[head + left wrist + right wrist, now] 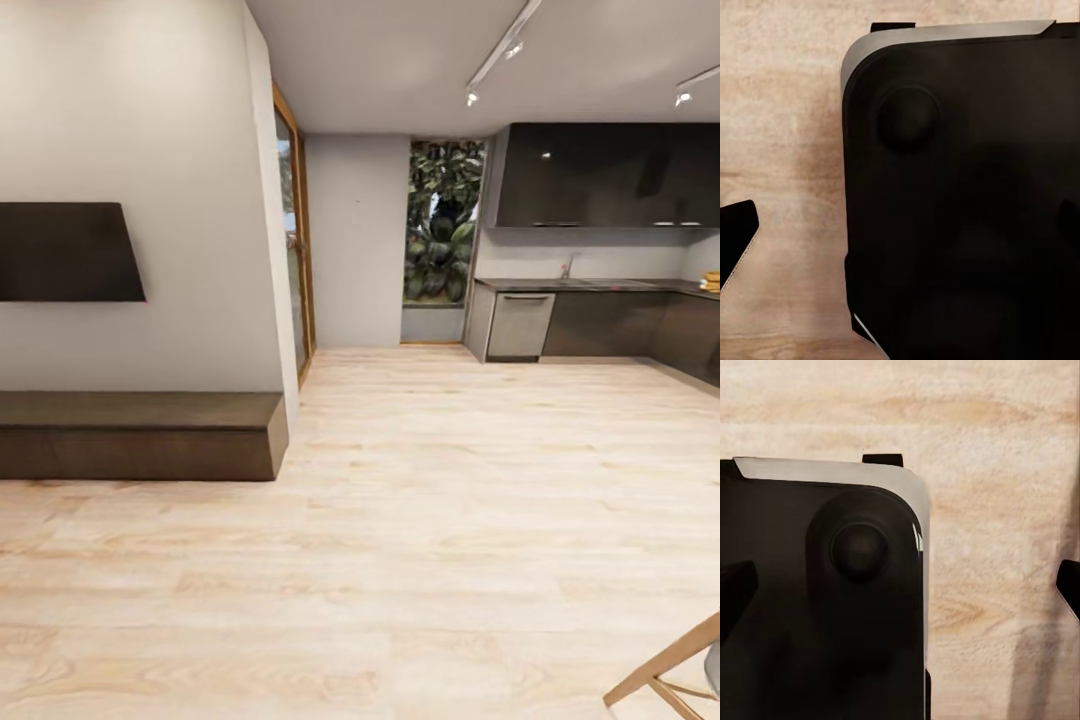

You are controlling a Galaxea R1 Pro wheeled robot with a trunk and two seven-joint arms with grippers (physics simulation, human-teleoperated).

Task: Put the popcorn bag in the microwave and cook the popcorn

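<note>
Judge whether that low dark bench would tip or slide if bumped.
The bench is long, low and flat on the wood floor, so tipping seems unlikely. Its solid, blocky build suggests weight; it would probably resist sliding.

Both wrist cameras look straight down past the robot's black base point(960, 202). In the left wrist view, 2 dark fingertips show at opposite frame edges. In the right wrist view, 2 dark fingertips point(735, 592) show at opposite edges, set wide apart.
</note>
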